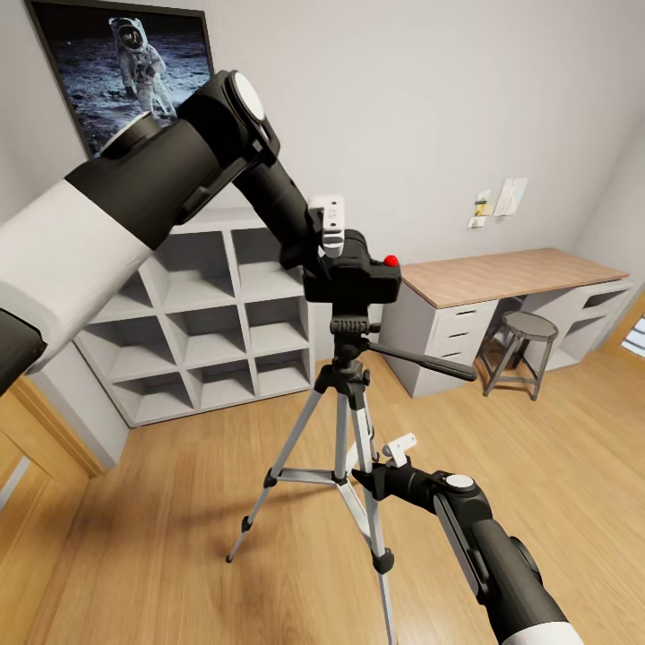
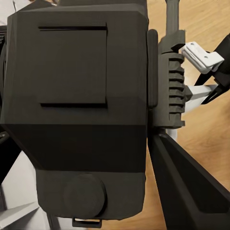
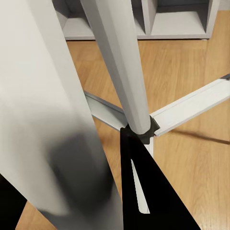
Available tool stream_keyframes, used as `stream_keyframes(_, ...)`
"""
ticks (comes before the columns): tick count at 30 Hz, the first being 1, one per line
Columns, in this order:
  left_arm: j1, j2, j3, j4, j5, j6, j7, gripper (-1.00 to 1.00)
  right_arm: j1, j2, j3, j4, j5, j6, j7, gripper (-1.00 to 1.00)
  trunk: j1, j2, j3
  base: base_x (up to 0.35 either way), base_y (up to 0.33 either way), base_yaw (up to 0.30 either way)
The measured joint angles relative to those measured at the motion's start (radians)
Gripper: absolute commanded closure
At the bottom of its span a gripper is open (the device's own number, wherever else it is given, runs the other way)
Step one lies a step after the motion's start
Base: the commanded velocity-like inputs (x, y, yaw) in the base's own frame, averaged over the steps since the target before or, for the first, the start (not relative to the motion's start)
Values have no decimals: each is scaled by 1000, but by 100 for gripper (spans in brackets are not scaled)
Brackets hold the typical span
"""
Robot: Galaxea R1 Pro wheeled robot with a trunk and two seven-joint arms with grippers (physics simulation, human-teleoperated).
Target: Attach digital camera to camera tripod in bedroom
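My left gripper [image 1: 333, 235] clenches the digital camera [image 1: 354, 276] directly above the camera tripod [image 1: 345, 421] head, apparently seated; right gripper [image 1: 394, 452] state unclear.

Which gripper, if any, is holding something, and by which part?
The left gripper holds the camera by its top, on the tripod head. The right gripper is by a tripod leg; grip unclear.

A grey cube shelf [image 1: 206, 331] stands under an astronaut poster [image 1: 125, 67]; a round stool [image 1: 522, 349] sits by the wood-topped tabletop [image 1: 506, 273].
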State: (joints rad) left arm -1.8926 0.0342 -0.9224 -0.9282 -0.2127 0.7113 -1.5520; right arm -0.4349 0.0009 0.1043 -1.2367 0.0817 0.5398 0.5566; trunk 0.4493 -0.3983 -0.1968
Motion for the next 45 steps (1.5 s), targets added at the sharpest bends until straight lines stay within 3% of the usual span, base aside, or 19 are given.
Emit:
stream_keyframes(25,0,10,-4,-8,3,3,-1,100,0,1,0,0,0,0,0,100,0,0,0,0,0,0)
stream_keyframes(26,1,10,-4,-7,4,4,0,-100,0,1,0,0,1,0,0,100,0,0,0,0,0,0)
stream_keyframes(45,0,9,-3,-7,3,1,0,-100,0,0,0,1,0,0,0,100,0,0,0,0,0,0)
